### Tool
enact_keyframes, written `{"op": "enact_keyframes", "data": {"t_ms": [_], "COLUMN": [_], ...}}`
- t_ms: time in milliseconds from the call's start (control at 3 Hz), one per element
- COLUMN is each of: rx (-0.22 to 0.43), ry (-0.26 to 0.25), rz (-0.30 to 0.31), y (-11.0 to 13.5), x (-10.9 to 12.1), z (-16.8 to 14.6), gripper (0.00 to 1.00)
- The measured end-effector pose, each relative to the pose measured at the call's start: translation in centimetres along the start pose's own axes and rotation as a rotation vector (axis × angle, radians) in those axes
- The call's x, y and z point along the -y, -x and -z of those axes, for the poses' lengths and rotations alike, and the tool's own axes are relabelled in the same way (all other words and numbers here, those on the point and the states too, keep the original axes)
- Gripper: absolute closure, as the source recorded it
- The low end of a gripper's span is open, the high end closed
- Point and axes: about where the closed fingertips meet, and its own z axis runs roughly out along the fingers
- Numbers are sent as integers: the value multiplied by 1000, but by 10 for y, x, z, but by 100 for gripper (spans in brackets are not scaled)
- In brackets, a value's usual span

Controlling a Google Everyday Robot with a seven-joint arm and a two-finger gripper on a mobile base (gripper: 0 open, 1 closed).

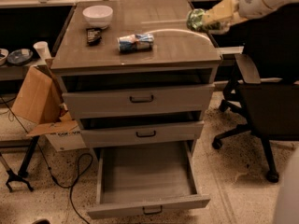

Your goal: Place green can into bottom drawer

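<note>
The green can (196,19) is held in my gripper (205,19), which is shut on it above the right back edge of the cabinet top (177,50). The tan fingers (221,11) reach in from the white arm at the upper right. The can hangs just over the top's right rim, tilted sideways. The bottom drawer (149,208) is pulled wide open at the foot of the grey cabinet and its inside is bare. It lies well below and to the left of the gripper. The two shallower drawers above stand slightly open.
A blue and white can (135,42) lies on its side on the cabinet top, with a white bowl (98,16) and a small dark object (93,34) behind it. A black office chair (266,101) stands close on the right. A cardboard box (37,101) and cables are on the left.
</note>
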Motion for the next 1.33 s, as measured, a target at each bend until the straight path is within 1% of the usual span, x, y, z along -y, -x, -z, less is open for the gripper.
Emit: {"op": "enact_keyframes", "data": {"t_ms": [333,667,1000,1333], "rx": [-13,-60,-191,-194], "ry": [-71,-165,-198,-185], "rz": [-63,-152,-231,-227], "y": [-31,-87,-175,-178], "x": [10,40,62,59], "z": [10,8,-22,-24], "gripper": [100,100,100,100]}}
